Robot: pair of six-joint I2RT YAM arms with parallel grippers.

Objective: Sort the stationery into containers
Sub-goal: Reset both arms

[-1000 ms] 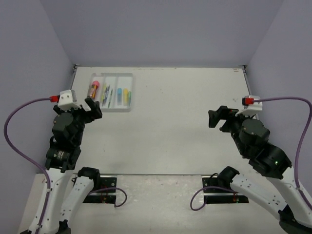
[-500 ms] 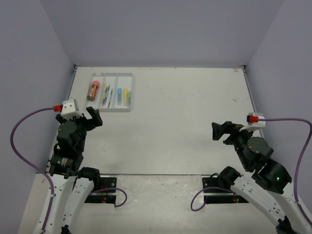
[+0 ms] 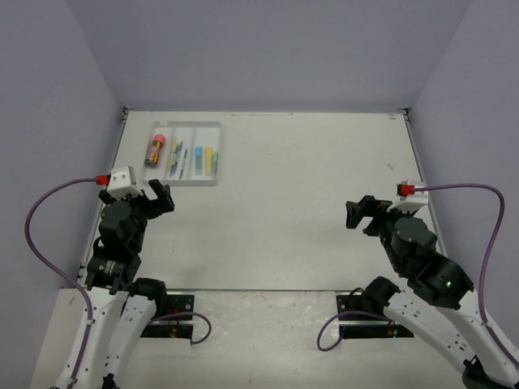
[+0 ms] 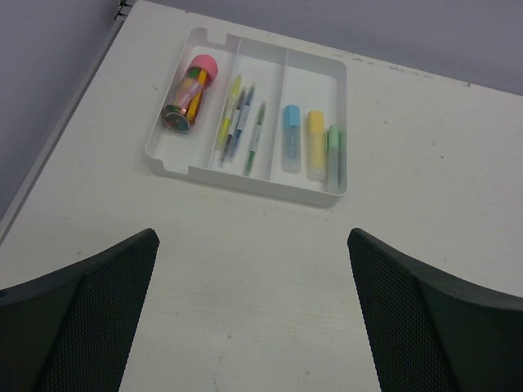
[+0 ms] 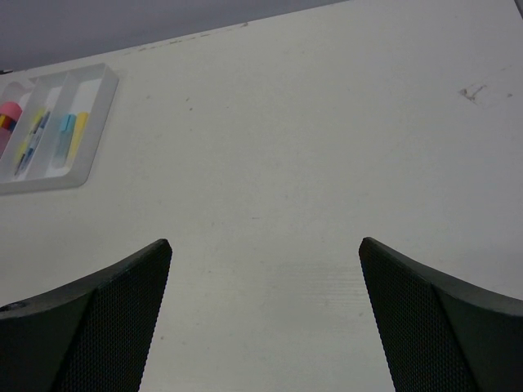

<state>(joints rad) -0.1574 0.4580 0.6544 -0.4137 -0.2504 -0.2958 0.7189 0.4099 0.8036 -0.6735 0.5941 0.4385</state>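
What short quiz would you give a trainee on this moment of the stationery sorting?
1. True or false: the left gripper is shut on something.
2. Seen from the left wrist, which compartment of the tray holds the pink-capped tube? A left, B middle, C right.
3. How many highlighters lie in the tray?
Key: 1 false, it is open and empty. 2 A. 3 three: blue, yellow and green.

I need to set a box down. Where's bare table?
The table is bare from the white tray rightward to the right edge, and down to the left tool and right tool. Crowded only inside the tray.
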